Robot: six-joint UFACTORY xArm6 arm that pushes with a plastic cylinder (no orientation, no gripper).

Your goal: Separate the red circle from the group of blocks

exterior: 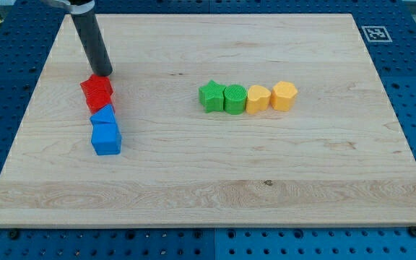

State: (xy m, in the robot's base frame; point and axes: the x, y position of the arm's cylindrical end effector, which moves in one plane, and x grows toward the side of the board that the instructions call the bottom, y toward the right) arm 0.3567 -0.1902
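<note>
My tip (104, 74) rests on the board at the view's upper left, touching the top edge of a red block (95, 88) with an angular, star-like outline. A second red block (104, 105), mostly hidden and possibly the red circle, sits right below it. Below that, two blue blocks stand in a column: a smaller one (102, 117) and a blue cube (107, 139). These red and blue blocks touch one another in a tight line running down the view.
A row of touching blocks lies at the board's middle: a green star (210, 95), a green rounded block (235, 98), a yellow block (257, 98) and a yellow hexagon-like block (284, 94). The wooden board (266, 188) sits on a blue perforated table.
</note>
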